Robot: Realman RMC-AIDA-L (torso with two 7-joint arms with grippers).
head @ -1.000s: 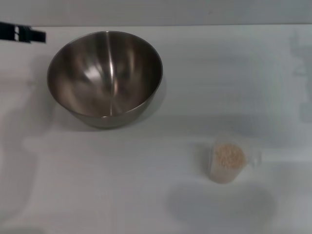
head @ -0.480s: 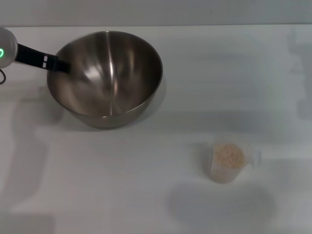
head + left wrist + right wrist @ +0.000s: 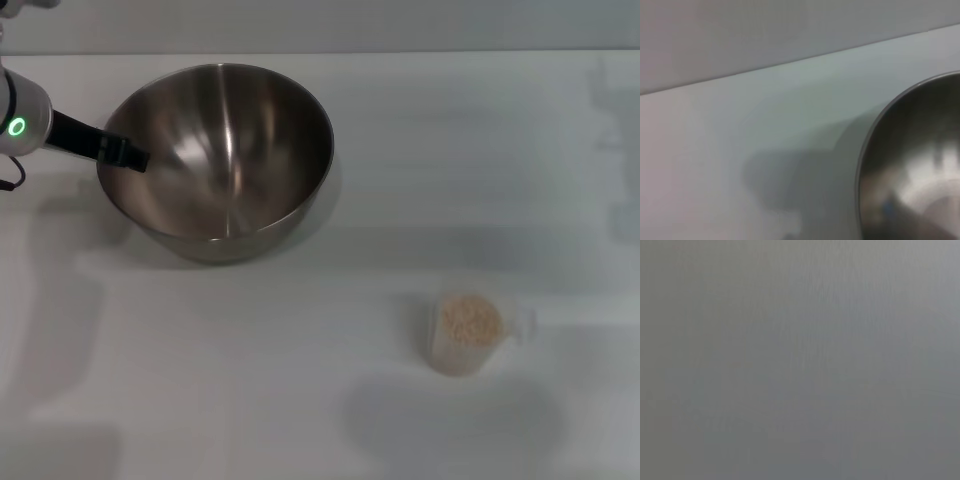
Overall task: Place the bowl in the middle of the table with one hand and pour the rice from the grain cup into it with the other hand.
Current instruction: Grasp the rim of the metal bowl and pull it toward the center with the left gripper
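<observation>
The large steel bowl (image 3: 218, 155) stands upright at the back left of the white table (image 3: 300, 400). Its rim and inner wall also show in the left wrist view (image 3: 920, 165). My left gripper (image 3: 125, 153) reaches in from the left edge, its black tip at the bowl's left rim, just over the rim. The clear grain cup (image 3: 465, 335) stands at the front right, filled with pale rice (image 3: 470, 320), its small handle pointing right. My right gripper is out of view; the right wrist view shows only a plain grey surface.
The table's back edge (image 3: 450, 52) runs along the top of the head view, with a grey wall behind. Bare tabletop lies between the bowl and the cup.
My left arm has come in from the left edge and its black tip has moved right and slightly down to the bowl's left rim. The bowl and cup have not moved.
</observation>
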